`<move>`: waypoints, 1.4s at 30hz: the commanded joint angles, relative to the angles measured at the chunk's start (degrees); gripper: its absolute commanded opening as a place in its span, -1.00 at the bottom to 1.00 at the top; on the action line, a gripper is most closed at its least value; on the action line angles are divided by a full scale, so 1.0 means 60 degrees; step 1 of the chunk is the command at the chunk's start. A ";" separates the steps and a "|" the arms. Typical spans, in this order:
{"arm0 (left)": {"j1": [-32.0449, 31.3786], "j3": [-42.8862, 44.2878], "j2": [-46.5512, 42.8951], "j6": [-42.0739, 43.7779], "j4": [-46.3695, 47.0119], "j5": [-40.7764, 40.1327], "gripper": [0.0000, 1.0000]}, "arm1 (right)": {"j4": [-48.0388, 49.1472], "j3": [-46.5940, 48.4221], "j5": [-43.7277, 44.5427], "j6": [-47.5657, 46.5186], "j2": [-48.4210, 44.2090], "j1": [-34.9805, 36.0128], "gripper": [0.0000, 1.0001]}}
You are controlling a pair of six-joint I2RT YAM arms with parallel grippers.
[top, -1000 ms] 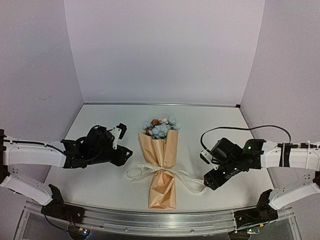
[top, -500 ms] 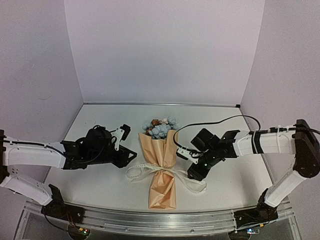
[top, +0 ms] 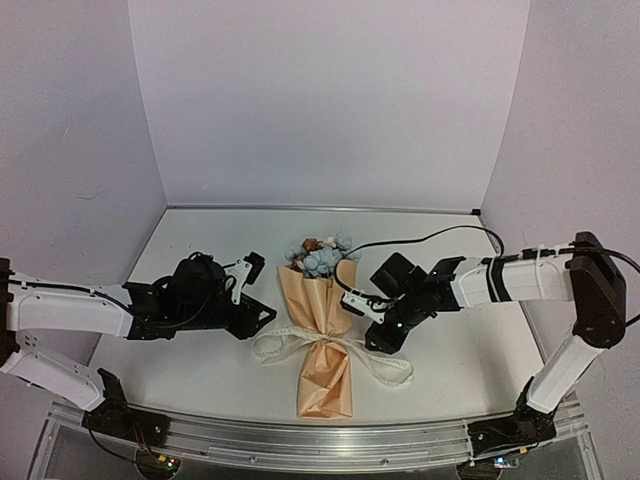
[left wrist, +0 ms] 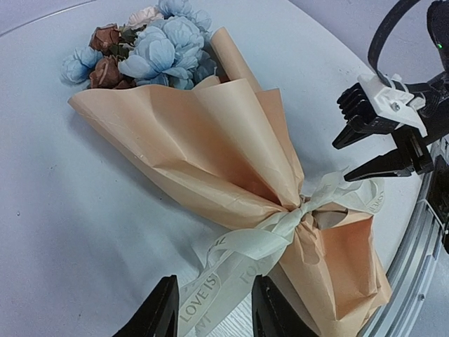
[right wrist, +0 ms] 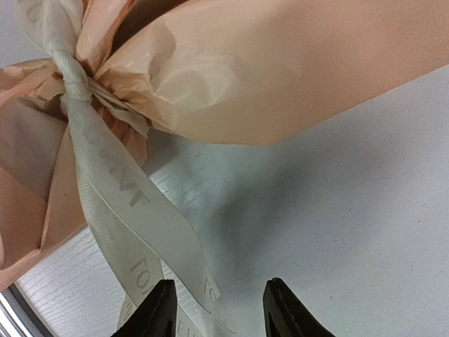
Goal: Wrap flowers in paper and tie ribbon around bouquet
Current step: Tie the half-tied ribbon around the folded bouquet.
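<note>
The left fingers and right fingers stand partly open, empty, flanking the bouquet's ribbon knot.

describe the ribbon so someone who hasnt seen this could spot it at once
In the middle of the white table lies a tan paper cone with blue flowers at its far end. The ribbon is knotted around the cone's pinched waist, tails trailing onto the table on both sides. It is the only narrow cream strip there, printed with small dark lettering.

The right gripper has swung in beside the bouquet, its jaws narrowing.
</note>
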 commanded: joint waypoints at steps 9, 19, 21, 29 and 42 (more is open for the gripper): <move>-0.0357 0.0137 0.0937 0.0085 0.0184 0.0771 -0.26 | 0.0110 0.0782 -0.0340 0.0580 0.0711 0.0023 -0.47; -0.0752 0.1057 0.2515 0.0765 0.0291 0.1050 -0.22 | -0.0043 0.0871 -0.0370 0.1022 0.0776 0.0167 -1.00; -0.0782 0.1250 0.2656 0.0793 0.0375 0.1014 -0.22 | -0.0077 0.0853 -0.0254 0.1095 0.0717 0.0200 -1.00; -0.0858 0.1558 0.3261 0.0957 0.0339 0.0735 -0.26 | -0.0095 0.0753 0.0018 0.1286 0.0474 0.0256 -1.00; -0.0929 0.1703 0.3809 0.1105 0.0436 0.0685 -0.25 | -0.0154 0.0808 0.0097 0.1414 0.0554 0.0252 -1.00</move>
